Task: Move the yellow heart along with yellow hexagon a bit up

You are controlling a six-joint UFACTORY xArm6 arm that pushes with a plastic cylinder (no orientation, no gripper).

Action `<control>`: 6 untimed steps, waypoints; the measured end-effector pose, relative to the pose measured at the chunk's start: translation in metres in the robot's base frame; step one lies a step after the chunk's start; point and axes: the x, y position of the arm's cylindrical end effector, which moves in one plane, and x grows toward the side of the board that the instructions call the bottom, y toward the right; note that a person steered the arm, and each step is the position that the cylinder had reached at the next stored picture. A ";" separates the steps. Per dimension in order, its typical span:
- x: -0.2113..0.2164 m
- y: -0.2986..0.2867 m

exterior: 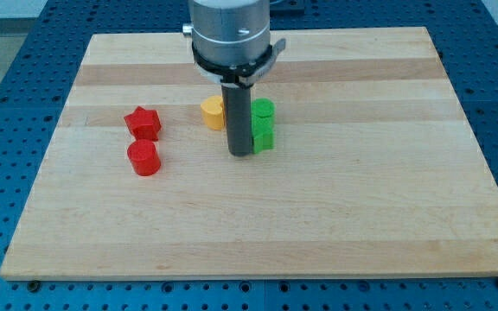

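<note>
One yellow block (212,112) lies on the wooden board (361,199) a little above the middle, its right side hidden behind my rod. It is the heart, not the hexagon. No second yellow block shows; the rod may hide it. My tip (239,154) rests on the board just below and to the right of the yellow block, apart from it. The tip is close against the left side of the lower green block (264,136).
A second green block (264,108) sits directly above the lower green one, touching it. A red star (143,123) and a red cylinder (144,159) lie at the view's left, one above the other. The board's edges border a blue perforated table.
</note>
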 end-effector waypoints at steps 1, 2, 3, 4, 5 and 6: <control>-0.011 -0.023; -0.015 -0.044; -0.027 -0.053; -0.044 -0.050; -0.051 -0.034; -0.057 -0.013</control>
